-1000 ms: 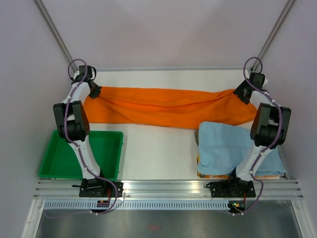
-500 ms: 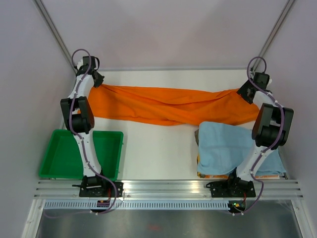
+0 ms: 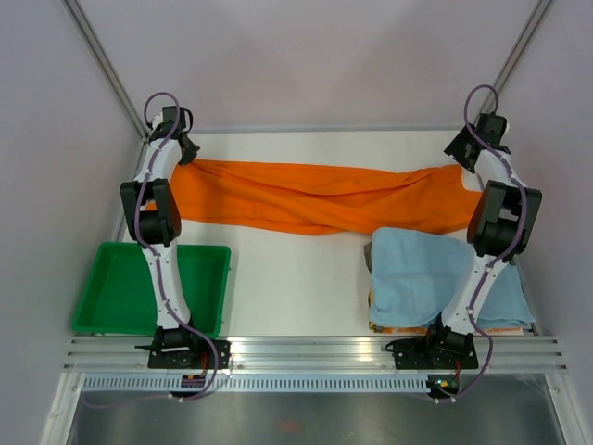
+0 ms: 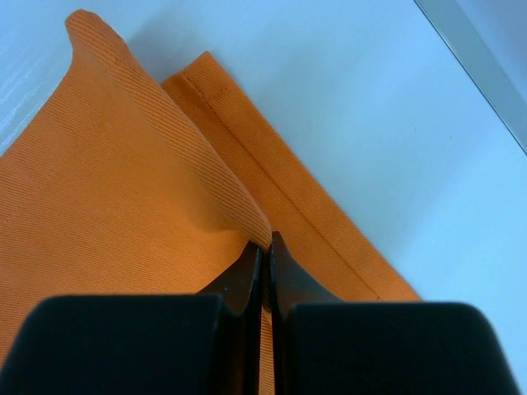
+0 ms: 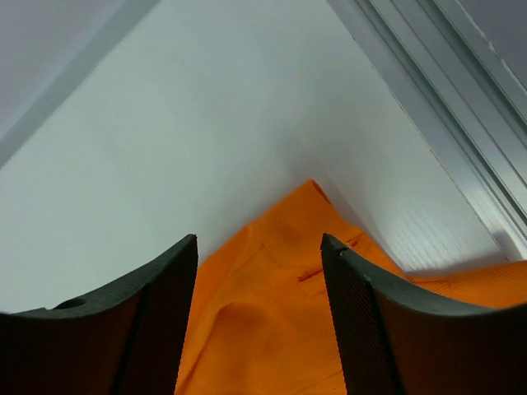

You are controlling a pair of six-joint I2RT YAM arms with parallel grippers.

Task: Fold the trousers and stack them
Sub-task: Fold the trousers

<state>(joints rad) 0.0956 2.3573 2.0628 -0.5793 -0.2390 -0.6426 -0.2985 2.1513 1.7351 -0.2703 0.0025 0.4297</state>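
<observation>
Spanning the far part of the table [image 3: 296, 278], the trousers [image 3: 315, 197] are laid out as one long orange band, the long axis running straight from one gripper across to the other; the light blue cloth [image 3: 417, 273] is seen toward the right arm's base, touching the band's right end; the green tray [image 3: 116, 287] is seen beside the left arm's base, apart from the band. The left gripper [image 4: 265, 240] is clenched on a raised fold by the stitched hem; the right gripper [image 5: 259, 239] is released, its jaws standing apart, the band's corner lying just ahead of and below them, nothing being held. The coming fold is judged to turn on this: the cloth extends inward from each tool, so the right end must be taken by the right arm, the nearer one. No brand, label or legible writing is shown.
</observation>
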